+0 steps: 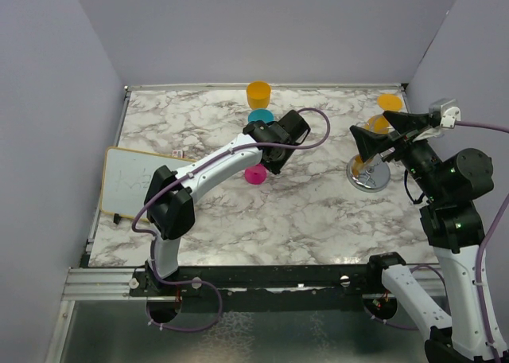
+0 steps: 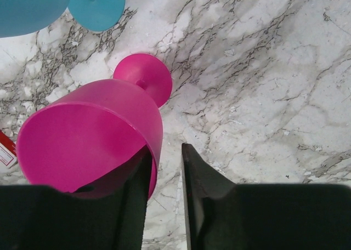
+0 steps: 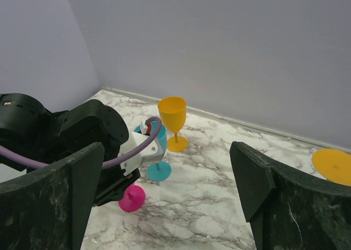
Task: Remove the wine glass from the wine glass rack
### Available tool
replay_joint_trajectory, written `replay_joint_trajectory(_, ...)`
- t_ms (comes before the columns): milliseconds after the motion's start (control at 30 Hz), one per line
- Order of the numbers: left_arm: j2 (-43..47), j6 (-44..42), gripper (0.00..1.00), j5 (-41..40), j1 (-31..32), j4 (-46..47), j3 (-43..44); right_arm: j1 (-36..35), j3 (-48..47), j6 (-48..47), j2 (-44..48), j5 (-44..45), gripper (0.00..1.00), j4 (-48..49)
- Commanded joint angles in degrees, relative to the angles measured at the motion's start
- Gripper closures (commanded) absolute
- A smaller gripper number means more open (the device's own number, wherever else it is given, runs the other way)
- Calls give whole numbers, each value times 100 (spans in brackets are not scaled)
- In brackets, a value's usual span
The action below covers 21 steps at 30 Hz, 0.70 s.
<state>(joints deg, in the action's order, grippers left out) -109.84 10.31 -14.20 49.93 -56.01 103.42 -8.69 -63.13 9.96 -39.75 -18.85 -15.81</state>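
The wine glass rack (image 1: 374, 178) stands at the right on its shiny round base. An orange wine glass (image 1: 377, 125) hangs on it, and another orange foot (image 1: 390, 102) shows just behind. My right gripper (image 1: 382, 130) is wide open at the rack's top, beside the nearer orange glass. In the right wrist view (image 3: 167, 151) only an orange disc (image 3: 333, 165) shows at the right edge. My left gripper (image 1: 269, 158) is open over a pink wine glass (image 2: 88, 135) that stands on the table. One finger (image 2: 129, 206) is inside the bowl; the other (image 2: 203, 195) is outside, clear of the rim.
A teal wine glass (image 1: 260, 116) and an orange wine glass (image 1: 258, 93) stand upright behind the pink one. A white board (image 1: 131, 180) lies at the table's left edge, with a small red and white item (image 1: 179, 152) beside it. Walls close in the back and both sides.
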Motion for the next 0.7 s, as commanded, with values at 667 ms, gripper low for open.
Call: replay_joint_trajectory(667, 2106, -402, 31, 1, -4, 911, -556, -44, -178, -106, -205, 289, 0, -108)
